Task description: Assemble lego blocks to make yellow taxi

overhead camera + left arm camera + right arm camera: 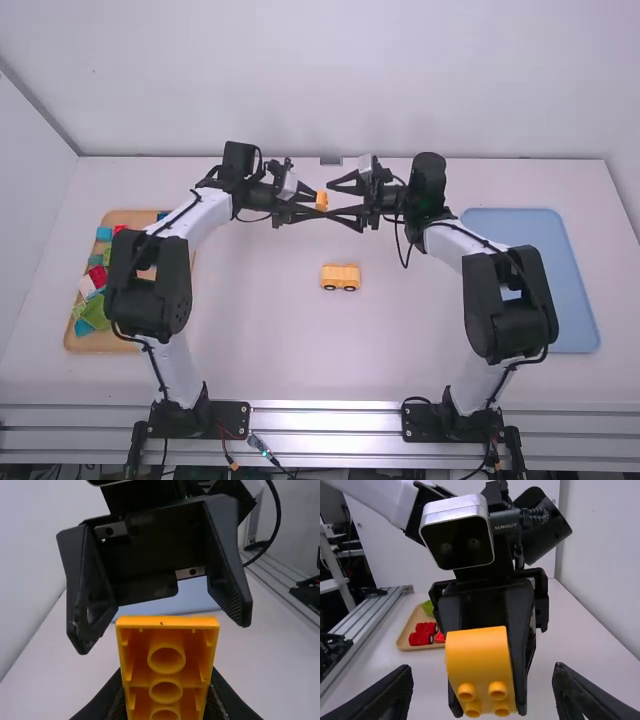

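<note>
Above the far middle of the table, my left gripper (314,203) is shut on a yellow-orange block (321,200). The left wrist view shows the block (166,667) with its hollow underside towards the camera, between the fingers of my left gripper (167,700). Facing it from the right, my right gripper (345,201) is open. In the right wrist view the block's studded side (482,670) shows between the fingers of my open right gripper (482,695). A yellow-orange car body with dark wheels (340,277) stands on the table below the grippers.
A wooden tray (100,342) with several coloured blocks lies at the left, partly behind the left arm. A blue tray (575,300) lies at the right, beside the right arm. The white table (300,350) spreads between the arms.
</note>
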Available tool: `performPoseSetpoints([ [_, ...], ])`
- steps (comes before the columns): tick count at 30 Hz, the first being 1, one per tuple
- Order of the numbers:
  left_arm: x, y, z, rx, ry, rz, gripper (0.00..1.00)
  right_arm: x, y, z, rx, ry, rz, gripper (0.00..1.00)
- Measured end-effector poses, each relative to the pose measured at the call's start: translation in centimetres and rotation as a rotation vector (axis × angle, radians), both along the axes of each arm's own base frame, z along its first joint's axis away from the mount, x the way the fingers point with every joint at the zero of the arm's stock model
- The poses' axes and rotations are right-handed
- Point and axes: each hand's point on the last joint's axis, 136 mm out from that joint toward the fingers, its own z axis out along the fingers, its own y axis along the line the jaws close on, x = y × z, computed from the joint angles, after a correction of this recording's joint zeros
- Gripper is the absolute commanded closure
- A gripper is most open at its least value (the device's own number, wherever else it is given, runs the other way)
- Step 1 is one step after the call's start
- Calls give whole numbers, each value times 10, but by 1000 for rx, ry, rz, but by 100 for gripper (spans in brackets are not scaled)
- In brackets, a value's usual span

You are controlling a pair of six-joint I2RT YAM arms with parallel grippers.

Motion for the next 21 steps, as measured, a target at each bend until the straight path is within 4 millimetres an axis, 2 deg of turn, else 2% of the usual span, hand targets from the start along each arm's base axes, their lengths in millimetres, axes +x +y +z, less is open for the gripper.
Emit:
performPoseSetpoints([
  [10, -2, -1, 4, -18, -15, -16, 95, 0, 5, 0, -2, 0, -9, 30],
  [16, -2, -1, 4, -18, -15, -16, 95, -7, 17, 3, 5, -28, 17, 40],
  [18, -2, -1, 4, -18, -15, -16, 95, -6, 18, 3, 4, -29, 12, 41],
  [19, -2, -1, 4, -18, -15, -16, 95, -6, 18, 3, 4, -30, 10, 45],
  [21, -2, -1, 4, -18, -15, -16, 94, -5, 17, 3, 4, -29, 6, 47],
])
